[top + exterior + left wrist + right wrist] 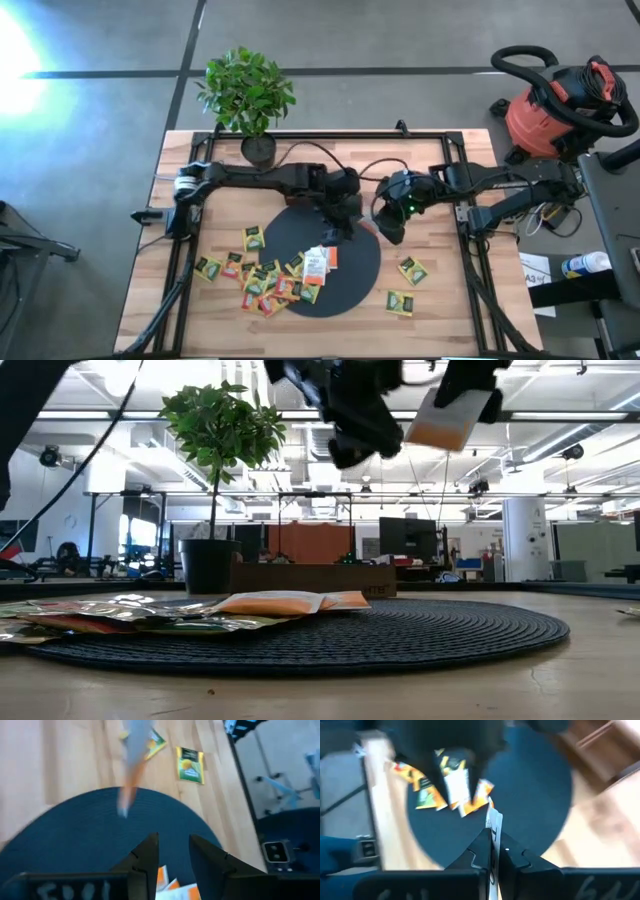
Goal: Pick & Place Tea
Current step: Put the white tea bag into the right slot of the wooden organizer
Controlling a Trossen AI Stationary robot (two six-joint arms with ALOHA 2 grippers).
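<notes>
Mid-task, far from finished. Right gripper [492, 851] has its jaws pressed together on one white-and-orange sachet [494, 826], held edge-on between the fingers; the low view shows that sachet up in the air at the upper right of the frame, well clear of the table [450, 290]. In the high view the right gripper sits just right of frame centre, over the upper right rim of the black disc [350, 285].

Left gripper [172, 851] hangs over the disc, at the centre of the high view. Jaws stand partly spread with nothing between them (orange and white sachets show below and past the fingers, apart from them).

Where the tea is: most of it lies in a loose heap [262, 280] at the lower left of the high view, spilling from the bare wood onto the disc's left edge, several overlapping. A white sachet [316, 265] and an orange one lie on the disc near its middle. Two green-yellow sachets [412, 270] lie alone on the wood at the lower right, well apart from the heap.

Judgement: one sachet lifted, none visibly delivered. The wooden tray [310, 577] (seen in the low view, behind the disc) shows no tea that I can tell. Nearly the whole lot is left to pick.
</notes>
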